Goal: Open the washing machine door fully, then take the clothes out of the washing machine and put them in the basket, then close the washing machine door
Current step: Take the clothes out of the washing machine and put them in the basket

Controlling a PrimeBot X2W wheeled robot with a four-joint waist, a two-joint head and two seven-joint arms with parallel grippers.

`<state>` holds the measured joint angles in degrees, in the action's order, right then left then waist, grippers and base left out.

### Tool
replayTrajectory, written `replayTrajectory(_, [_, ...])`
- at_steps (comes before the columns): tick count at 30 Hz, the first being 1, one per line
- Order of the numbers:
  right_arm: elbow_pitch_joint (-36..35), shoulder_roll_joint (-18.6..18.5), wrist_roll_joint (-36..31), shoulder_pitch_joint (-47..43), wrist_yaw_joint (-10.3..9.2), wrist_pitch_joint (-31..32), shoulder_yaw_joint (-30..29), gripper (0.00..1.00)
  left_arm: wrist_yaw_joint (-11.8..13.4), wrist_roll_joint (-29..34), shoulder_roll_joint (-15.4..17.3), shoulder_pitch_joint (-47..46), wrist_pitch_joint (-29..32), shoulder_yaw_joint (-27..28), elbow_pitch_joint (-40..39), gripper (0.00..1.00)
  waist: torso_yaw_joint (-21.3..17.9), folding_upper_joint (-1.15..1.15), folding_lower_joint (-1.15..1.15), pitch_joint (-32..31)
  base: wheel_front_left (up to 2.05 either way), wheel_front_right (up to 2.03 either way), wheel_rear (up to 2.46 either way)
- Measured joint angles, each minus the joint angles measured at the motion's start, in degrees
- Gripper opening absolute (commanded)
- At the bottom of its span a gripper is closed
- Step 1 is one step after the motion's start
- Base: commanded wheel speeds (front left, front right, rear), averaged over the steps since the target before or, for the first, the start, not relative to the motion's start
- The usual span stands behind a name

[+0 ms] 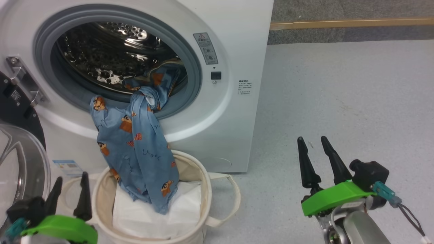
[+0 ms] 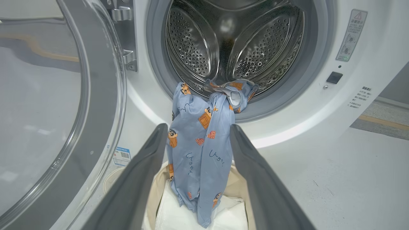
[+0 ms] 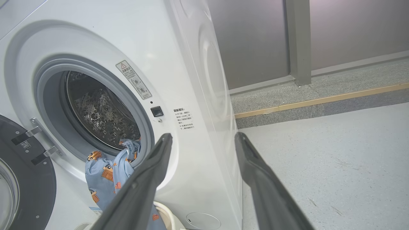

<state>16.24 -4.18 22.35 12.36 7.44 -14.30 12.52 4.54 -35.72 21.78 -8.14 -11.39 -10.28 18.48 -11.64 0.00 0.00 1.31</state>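
Door (image 1: pixel 20 162) stands open at my left, and a white sheet (image 1: pixel 135 217) lies in the basket (image 1: pixel 207 200). The clothes (image 1: pixel 135 149) spill out of the washing machine (image 1: pixel 220 128) over the basket's rim. My left wrist view frames them between the left fingers (image 1: pixel 83 196); the right wrist view catches the washer's side. Right fingers (image 1: pixel 307 166) sit low over the floor (image 1: pixel 339 101). Both pairs are spread, empty, pointing forward.

1. Head view: high, looking down on the washing machine (image 1: pixel 230 118) front and the basket (image 1: pixel 100 193).
2. Left wrist view: low and close, facing straight into the drum (image 2: pixel 191 48).
3. Right wrist view: oblique from the right; all three share the hanging clothes (image 1: pixel 135 149).
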Motion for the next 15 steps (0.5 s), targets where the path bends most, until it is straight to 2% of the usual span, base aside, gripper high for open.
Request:
replayTrajectory(7, [-0.03,-0.01,-0.01,0.01,0.00,0.00,-0.12,1.00,-1.65,1.05,-1.00,-5.66,1.81,-3.36,4.19,1.00,0.03,0.00,0.00,1.05,0.00,0.00,0.00])
replayTrajectory(15, [-0.94,0.08,-0.19,0.59,0.00,0.00,-0.29,1.00,-4.64,2.15,-3.43,-17.48,4.06,-6.84,13.92,1.00,-0.77,0.00,0.00,4.90,0.00,0.00,0.00])
